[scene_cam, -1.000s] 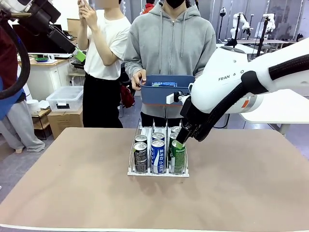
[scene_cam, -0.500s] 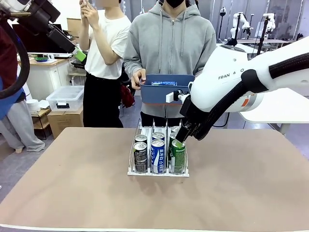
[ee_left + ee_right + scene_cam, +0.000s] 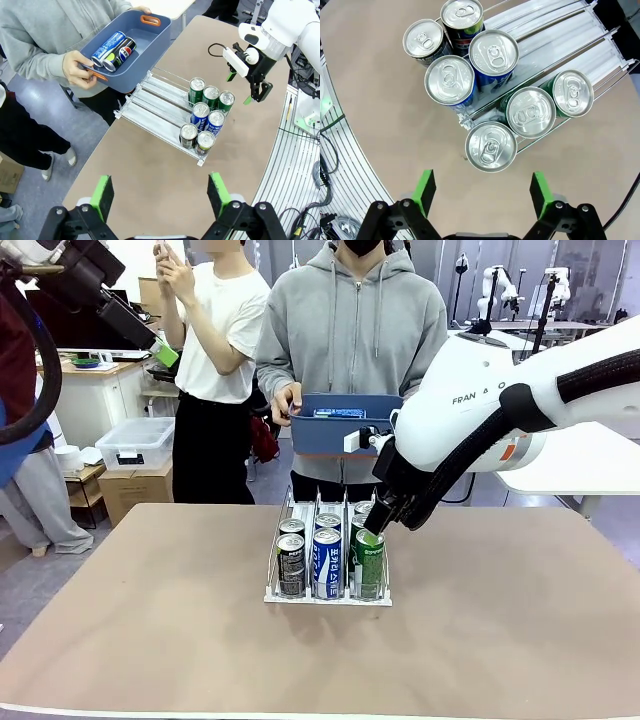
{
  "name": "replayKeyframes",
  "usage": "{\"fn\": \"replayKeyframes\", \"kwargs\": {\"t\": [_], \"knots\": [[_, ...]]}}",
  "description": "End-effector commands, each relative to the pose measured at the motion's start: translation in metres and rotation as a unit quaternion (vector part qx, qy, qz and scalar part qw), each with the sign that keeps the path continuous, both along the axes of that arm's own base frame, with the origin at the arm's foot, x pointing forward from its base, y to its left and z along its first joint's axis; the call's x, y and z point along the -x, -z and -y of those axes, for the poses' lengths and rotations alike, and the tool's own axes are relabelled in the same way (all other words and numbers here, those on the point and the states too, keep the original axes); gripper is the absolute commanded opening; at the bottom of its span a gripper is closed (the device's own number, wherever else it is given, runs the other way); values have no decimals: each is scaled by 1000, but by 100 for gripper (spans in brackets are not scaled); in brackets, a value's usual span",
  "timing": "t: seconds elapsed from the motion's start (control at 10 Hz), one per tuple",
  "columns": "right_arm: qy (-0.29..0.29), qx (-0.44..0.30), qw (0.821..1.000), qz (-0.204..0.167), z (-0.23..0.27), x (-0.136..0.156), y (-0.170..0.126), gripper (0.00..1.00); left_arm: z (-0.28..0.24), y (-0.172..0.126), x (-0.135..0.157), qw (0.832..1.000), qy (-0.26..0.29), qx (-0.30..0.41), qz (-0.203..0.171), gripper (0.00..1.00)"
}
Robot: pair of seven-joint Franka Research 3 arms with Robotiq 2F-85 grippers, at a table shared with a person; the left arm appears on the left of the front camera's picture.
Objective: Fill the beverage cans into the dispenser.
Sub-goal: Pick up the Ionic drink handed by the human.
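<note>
Seven beverage cans [image 3: 216,120] stand at the near end of the dispenser [image 3: 150,95]. Two more cans [image 3: 114,47] lie in the person's blue bin [image 3: 155,37]. The left gripper [image 3: 160,187] and right gripper [image 3: 482,182] are spread wide and empty. The cans look smooth, slippery and easy to dent, so hold them gently round the middle.

Seven cans [image 3: 327,560] at dispenser [image 3: 300,598] near end, on table [image 3: 150,620]

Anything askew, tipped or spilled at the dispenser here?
Nothing stands out. The seven cans stand upright in the three lanes of the dispenser, none tipped or leaking. The open right gripper hangs above the front green can. Two spare cans lie in the person's blue bin.
</note>
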State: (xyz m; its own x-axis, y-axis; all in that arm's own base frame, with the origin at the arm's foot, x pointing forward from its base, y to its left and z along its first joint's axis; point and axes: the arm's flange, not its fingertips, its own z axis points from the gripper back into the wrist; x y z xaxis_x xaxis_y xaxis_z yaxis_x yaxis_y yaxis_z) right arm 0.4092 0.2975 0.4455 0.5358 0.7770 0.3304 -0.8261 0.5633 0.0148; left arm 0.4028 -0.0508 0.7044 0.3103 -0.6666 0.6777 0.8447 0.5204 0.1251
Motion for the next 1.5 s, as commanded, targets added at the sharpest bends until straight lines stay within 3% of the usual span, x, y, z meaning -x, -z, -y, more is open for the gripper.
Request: {"fn": "replayKeyframes", "kwargs": {"t": [0.0,0.6,0.8,1.0,1.2,1.4], "knots": [[0,3,1000,1,-2,-1,1,100,-2,0,-1,1000,-4,0,0,100],[-1,-18,1000,2,2,4,-9,100,-2,0,-1,1000,-4,0,0,100],[-30,-63,997,-21,24,10,-37,100,-2,0,-1,1000,-4,0,0,100],[-7,-67,998,-19,43,6,-69,100,-2,0,-1,1000,-4,0,0,100],[7,-75,996,-51,71,-5,-104,100,-2,0,-1,1000,-4,0,0,100],[22,-62,997,-38,87,-9,-141,100,-2,0,-1,1000,-4,0,0,100]]}}
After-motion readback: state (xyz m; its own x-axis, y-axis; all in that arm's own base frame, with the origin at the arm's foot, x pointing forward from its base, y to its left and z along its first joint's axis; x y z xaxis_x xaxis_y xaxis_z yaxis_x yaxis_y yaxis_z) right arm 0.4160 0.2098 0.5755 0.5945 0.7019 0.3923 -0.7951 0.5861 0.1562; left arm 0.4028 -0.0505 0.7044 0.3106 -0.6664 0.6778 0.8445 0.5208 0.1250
